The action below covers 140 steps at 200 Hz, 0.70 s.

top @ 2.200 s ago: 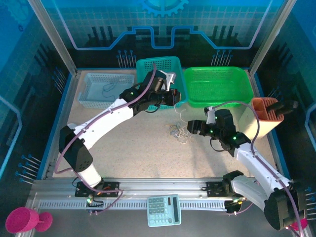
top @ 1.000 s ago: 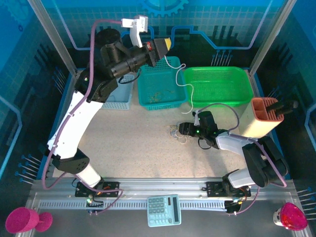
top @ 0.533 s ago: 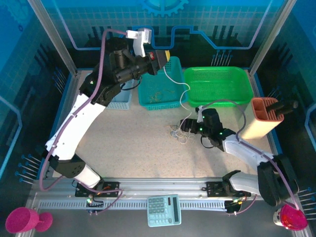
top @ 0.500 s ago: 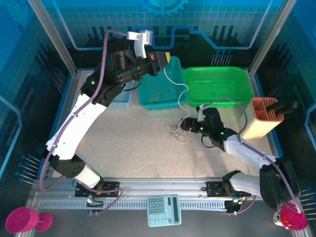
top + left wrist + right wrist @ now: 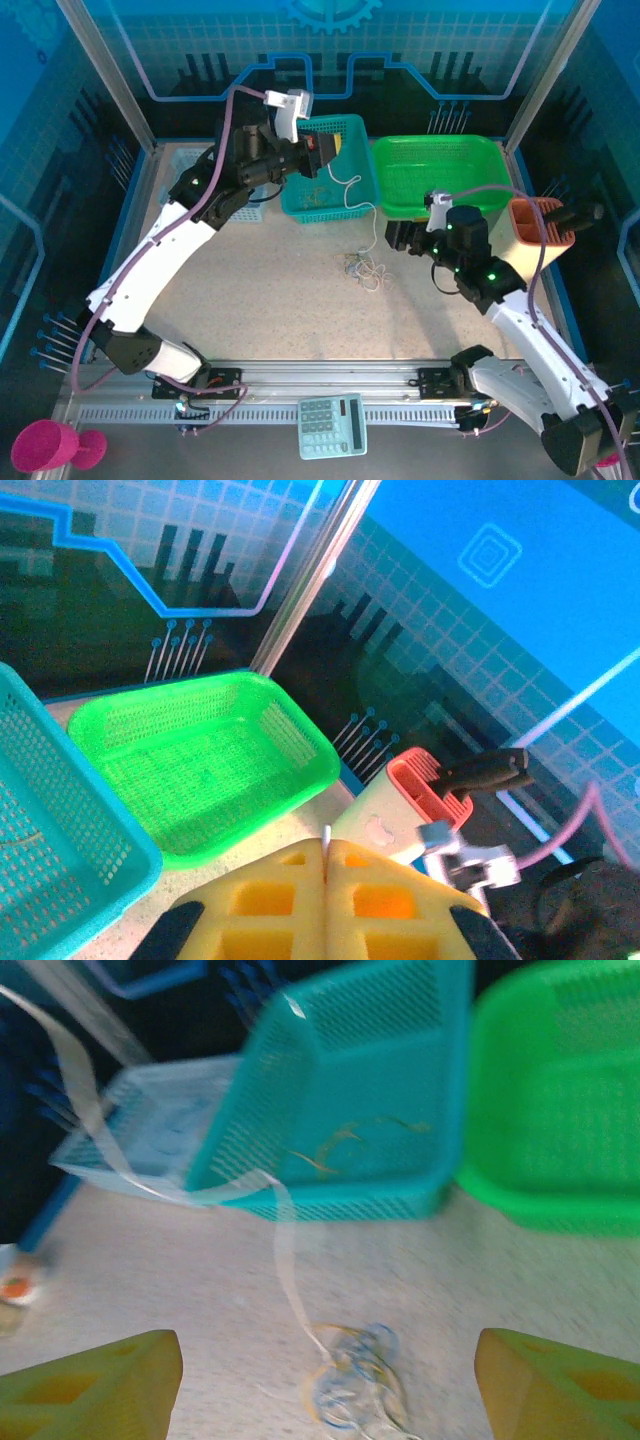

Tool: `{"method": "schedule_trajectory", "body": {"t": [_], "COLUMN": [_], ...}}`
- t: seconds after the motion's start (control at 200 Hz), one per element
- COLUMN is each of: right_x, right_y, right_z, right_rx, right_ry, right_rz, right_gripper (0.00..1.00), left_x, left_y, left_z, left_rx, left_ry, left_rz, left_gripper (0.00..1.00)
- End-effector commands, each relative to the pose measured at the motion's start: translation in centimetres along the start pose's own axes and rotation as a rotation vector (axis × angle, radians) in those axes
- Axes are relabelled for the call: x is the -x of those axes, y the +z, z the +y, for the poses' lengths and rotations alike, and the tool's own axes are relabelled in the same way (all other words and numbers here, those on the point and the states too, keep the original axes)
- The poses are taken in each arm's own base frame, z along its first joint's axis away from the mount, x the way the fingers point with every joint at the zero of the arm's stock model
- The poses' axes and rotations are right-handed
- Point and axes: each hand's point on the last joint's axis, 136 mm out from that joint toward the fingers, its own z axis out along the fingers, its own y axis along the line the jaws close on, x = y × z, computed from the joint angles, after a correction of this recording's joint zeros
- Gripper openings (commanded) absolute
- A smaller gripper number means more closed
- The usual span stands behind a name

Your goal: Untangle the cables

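Left gripper point(image 5: 336, 146) tight on white cable point(image 5: 284, 1260)

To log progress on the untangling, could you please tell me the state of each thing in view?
left gripper: jaws shut on the white cable.
right gripper: jaws open, empty.
white cable: slack, running to the tangle.
tangle: knotted, on the table.
green basket: empty.
teal basket: holds loose strands.

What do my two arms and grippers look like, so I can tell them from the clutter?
The left arm and right arm have white links, black joints and small green lights, with a lilac hose looping along each and a white camera bracket at each wrist. The left gripper has yellow block fingers with square recesses; the right gripper has fingers of the same yellow.
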Motion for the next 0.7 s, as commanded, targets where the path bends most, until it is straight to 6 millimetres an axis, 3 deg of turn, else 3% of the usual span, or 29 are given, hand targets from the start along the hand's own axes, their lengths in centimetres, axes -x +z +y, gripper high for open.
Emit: {"method": "schedule_trajectory", "body": {"t": [0.0,0.28,0.49,0.695], "right_x": [3.3,5.5,5.8,6.2], "right_y": [-2.7,-4.5,-3.3,-1.6], "right_z": [5.6,11.9,14.5,15.8], "right_rx": [0.235,0.464,0.531,0.541], "right_ry": [-0.124,-0.218,-0.249,-0.26], "right_rz": [-0.057,-0.087,-0.08,-0.08], "right_gripper": [0.77,0.75,0.7,0.65], "left_x": [-0.6,-2.7,-3.4,-3.8], "left_y": [-0.1,1.2,1.9,2.4], "left_z": [-0.7,-1.1,-1.7,-2.0], "left_rx": [-0.064,-0.15,-0.207,-0.225], "left_ry": [0.023,-0.032,-0.081,-0.1], "left_rz": [0.012,0.076,0.1,0.112], "left_gripper": [0.0,0.0,0.0,0.0]}}
